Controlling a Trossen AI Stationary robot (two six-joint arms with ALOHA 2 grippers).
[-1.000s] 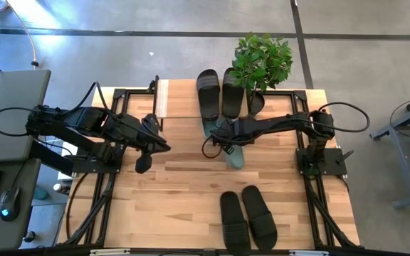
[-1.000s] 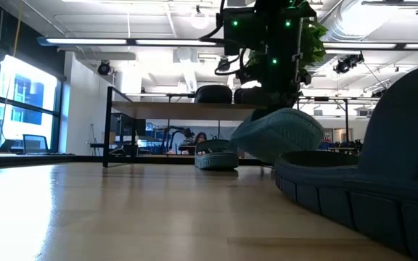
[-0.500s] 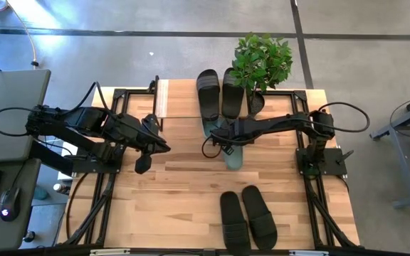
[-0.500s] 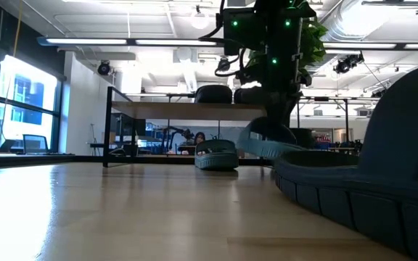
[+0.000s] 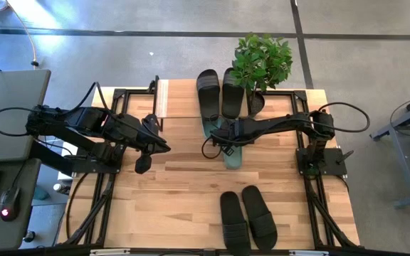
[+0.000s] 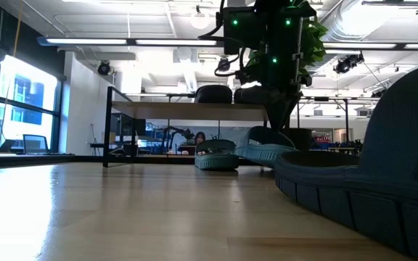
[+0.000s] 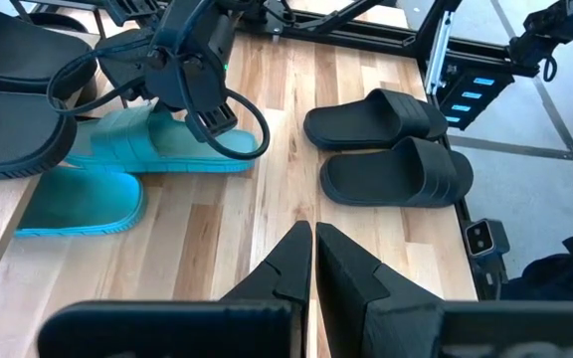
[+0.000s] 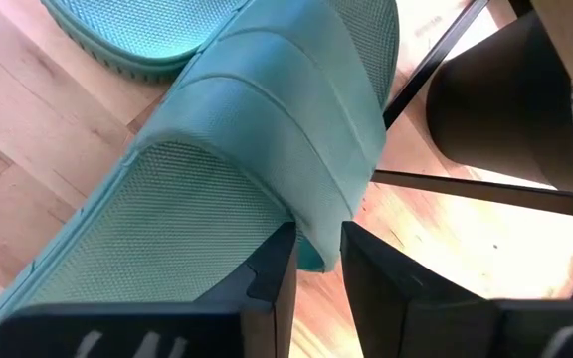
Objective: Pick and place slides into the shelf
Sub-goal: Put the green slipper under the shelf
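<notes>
Wooden tabletop [image 5: 184, 192] at frame centre now bears the green slide [image 5: 232, 154] flat beside its mate below the shelf [image 5: 180, 107], dropped from the right gripper [image 5: 223, 139], whose fingers have parted narrowly, so tucking under remains.

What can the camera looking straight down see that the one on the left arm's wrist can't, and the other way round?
Only the overhead view shows the potted plant, the black pair on the shelf, and both arms whole.

Only the left wrist view shows the left tool up close, its fingers shut and holding nothing, plus the textured straps of the near black pair.

Both show the two green slides on the table, the right tool just above one of them, and the wooden tabletop.
</notes>
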